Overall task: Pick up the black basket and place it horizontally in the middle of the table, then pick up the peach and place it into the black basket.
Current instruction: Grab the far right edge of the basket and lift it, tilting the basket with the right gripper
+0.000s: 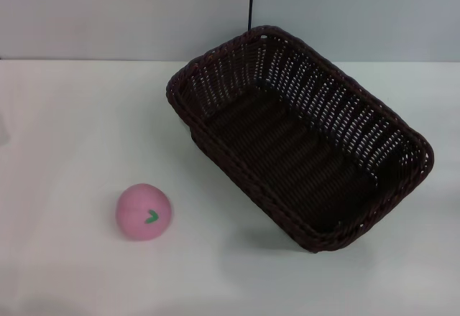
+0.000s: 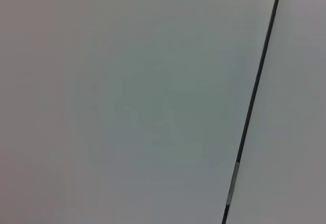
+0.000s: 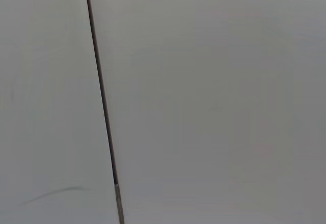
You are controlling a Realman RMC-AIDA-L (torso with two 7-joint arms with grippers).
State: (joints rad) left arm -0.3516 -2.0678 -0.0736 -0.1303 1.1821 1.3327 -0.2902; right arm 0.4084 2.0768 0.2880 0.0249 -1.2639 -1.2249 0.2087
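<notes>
Head view: table (image 1: 65,115) white. Black basket (image 1: 302,140) sits right of centre, open side up, long axis diagonal, running from far-centre to near-right, not horizontal. Peach (image 1: 144,212) on the table near-left, well apart from the basket, green V mark facing the camera. Both wrist views show only a plain pale surface with a thin dark seam (image 2: 253,102). Neither gripper visible in any view, so finger state can't be told.
</notes>
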